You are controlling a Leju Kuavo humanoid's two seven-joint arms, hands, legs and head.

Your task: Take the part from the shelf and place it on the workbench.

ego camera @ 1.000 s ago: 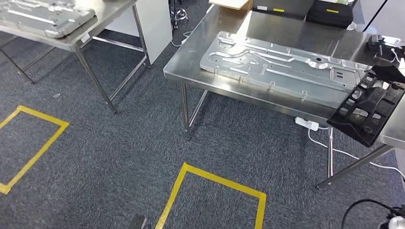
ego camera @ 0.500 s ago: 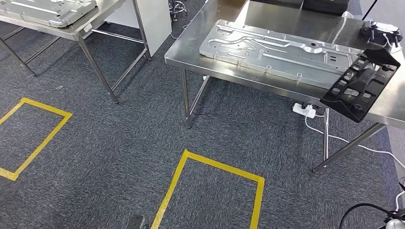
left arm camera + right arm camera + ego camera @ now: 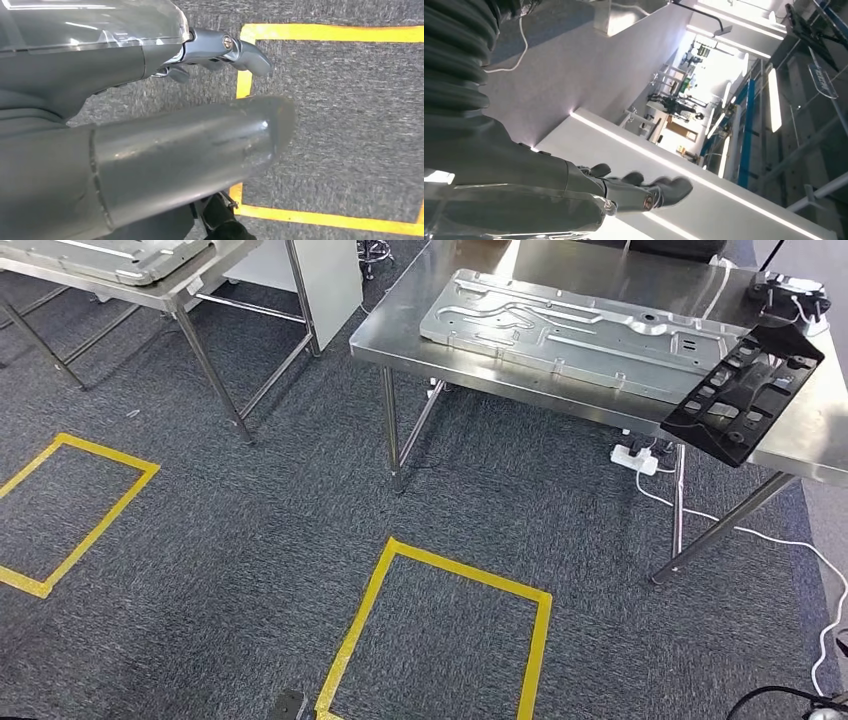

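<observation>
Black part (image 3: pixel 744 394) is hanging tilted over the workbench (image 3: pixel 470 320) front right edge, just beside the big metal plate (image 3: pixel 580 332); can't tell what's gripping it. Left hand (image 3: pixel 150 125) is hanging over carpet, fingers (image 3: pixel 247 52) apart, holding nothing. Right hand (image 3: pixel 574 195) fingers (image 3: pixel 664 192): open, holding nothing.

- Black part (image 3: pixel 744 393), at about 2 o'clock in the head view: what holds it up cannot be seen, and whether it touches the workbench (image 3: pixel 420 330) is unclear.
- The workbench runs off the frame at 12 and 3 o'clock.
- A second table (image 3: pixel 190 285) at 11 o'clock is cut by the edge.
- Left hand (image 3: pixel 165 135): its thumb blocks most of the fingers.
- Right hand (image 3: pixel 574 195): the fingers are open, holding nothing.
- Distant hall (image 3: pixel 684 100) is too small and glary to read.
</observation>
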